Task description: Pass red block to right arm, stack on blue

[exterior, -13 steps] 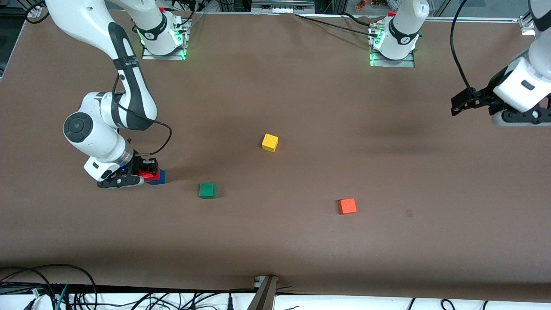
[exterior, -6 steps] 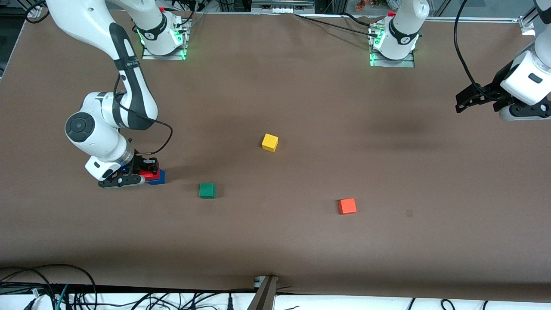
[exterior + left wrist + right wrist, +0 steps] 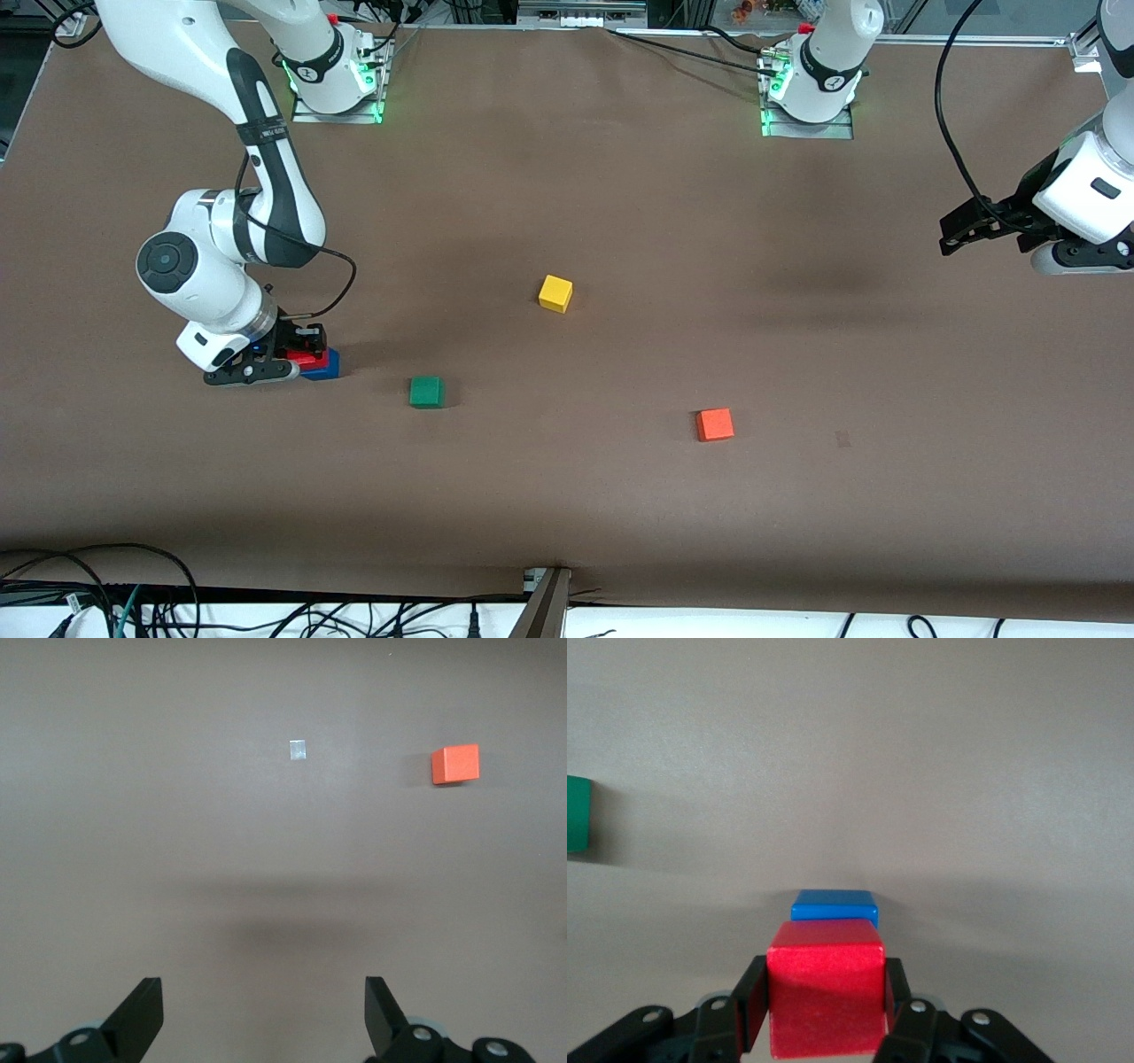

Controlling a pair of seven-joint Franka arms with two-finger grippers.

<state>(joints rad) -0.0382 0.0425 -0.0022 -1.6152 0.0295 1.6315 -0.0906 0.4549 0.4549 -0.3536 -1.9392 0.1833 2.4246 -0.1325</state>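
Observation:
My right gripper is shut on the red block, its fingers pressed against two opposite faces of the red block. It is held low, right at the blue block, which lies on the table at the right arm's end. In the right wrist view the top of the blue block shows just past the red one. I cannot tell whether the two touch. My left gripper hangs open and empty over the left arm's end of the table, and the left gripper has only bare table between its fingers.
A green cube lies beside the blue block, toward the table's middle. A yellow cube sits mid-table, and an orange-red cube lies nearer the front camera toward the left arm's end. A small pale mark is on the brown table.
The left arm has drawn a little farther toward its end of the table, its gripper still open. The right gripper and red block have barely moved.

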